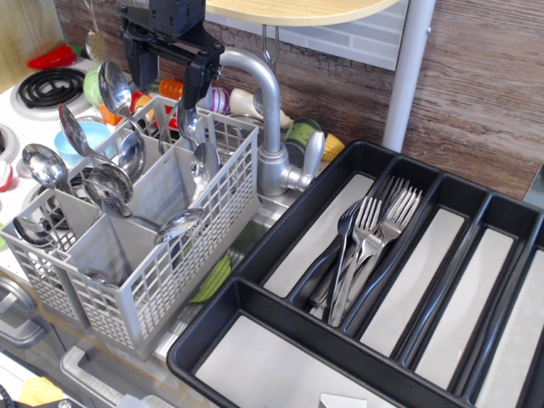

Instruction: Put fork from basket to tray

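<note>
Gripper poised over the back of the basket, fingers spread, nothing held.

Only one view: hovering above the rear compartments, dark fingers apart above upturned spoon bowls. Mostly spoons visible standing in the basket; no fork clearly picked out among them, possibly the thin piece under the gripper, hard to tell. Several forks already lying in a middle slot of the tray, just right of the basket. Likely light, stiff, slick metal; best pinched across the narrow handle near its top and lifted straight up.
</note>
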`<state>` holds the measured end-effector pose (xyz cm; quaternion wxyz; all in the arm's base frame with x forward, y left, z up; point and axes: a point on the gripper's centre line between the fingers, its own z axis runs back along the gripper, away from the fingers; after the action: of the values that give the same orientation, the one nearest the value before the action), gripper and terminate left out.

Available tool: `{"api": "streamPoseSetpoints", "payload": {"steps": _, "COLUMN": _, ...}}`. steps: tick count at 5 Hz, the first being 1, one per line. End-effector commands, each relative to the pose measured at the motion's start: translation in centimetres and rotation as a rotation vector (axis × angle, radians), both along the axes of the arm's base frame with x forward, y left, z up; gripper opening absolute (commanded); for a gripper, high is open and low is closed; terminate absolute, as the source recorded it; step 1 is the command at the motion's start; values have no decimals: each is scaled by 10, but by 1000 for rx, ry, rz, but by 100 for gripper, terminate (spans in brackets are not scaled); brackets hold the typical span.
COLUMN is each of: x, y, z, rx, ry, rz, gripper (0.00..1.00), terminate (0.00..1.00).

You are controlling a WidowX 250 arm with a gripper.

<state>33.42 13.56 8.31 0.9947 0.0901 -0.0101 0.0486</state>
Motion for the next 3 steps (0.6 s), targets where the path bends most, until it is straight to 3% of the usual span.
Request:
{"api": "streamPoseSetpoints", "payload": {"steps": 1, "x": 0, "y": 0, "z": 0, "rx": 0, "ry": 0, "rz": 0, "gripper": 100, "terminate": 0}}
{"api": "streamPoseSetpoints", "payload": {"steps": 2, "x": 4, "y": 8, "z": -5, "rx": 128, "ry": 24, "rz": -49, "gripper": 100, "terminate": 0}}
{"api": "streamPoseSetpoints", "payload": {"steps": 3, "x": 5, "y": 13, "z": -12, "rx": 131, "ry": 9, "rz": -42, "gripper": 100, "terminate": 0}}
